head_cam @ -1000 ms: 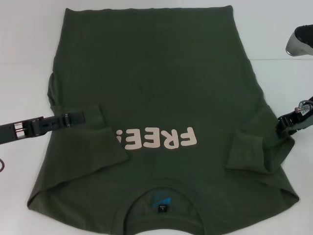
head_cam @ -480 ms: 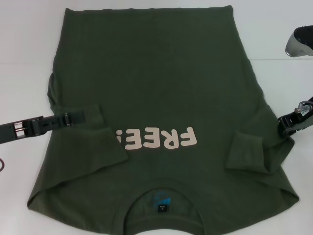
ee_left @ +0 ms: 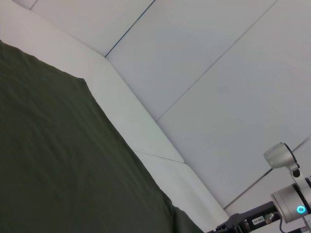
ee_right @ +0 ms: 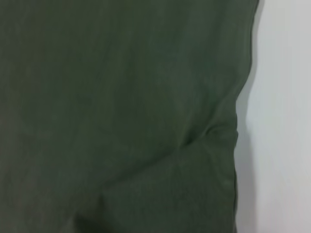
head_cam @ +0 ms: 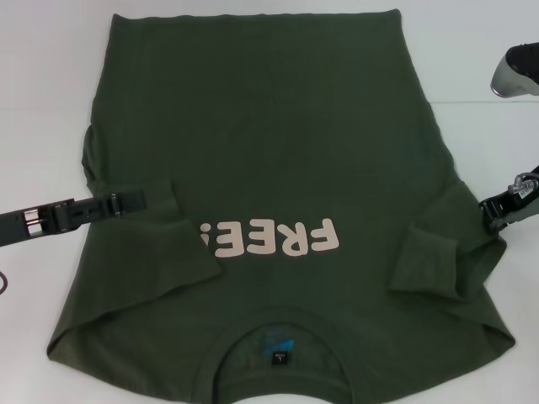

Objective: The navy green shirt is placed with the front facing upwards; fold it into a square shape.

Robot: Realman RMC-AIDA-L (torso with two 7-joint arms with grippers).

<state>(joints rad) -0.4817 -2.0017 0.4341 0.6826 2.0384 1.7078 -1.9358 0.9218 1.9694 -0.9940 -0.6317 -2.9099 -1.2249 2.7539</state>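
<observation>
The navy green shirt (head_cam: 269, 143) lies flat and face up on the white table, its collar (head_cam: 278, 335) nearest me and the pale "FREE!" lettering (head_cam: 269, 240) upside down. Both short sleeves are folded inward over the body: the left sleeve (head_cam: 173, 244) and the right sleeve (head_cam: 431, 261). My left gripper (head_cam: 135, 202) is held above the top of the left sleeve fold. At the shirt's right edge, my right gripper (head_cam: 493, 217) sits beside the right sleeve. The wrist views show green cloth (ee_left: 58, 160) (ee_right: 121, 116) and table.
White table (head_cam: 42, 101) surrounds the shirt on the left, right and far sides. A silver joint of the right arm (head_cam: 515, 71) hangs over the far right. The left wrist view shows the right arm (ee_left: 286, 206) in the distance.
The right gripper has nearly closed at the shirt's edge, and the right sleeve fold has shifted a little. The left arm has stayed still.
</observation>
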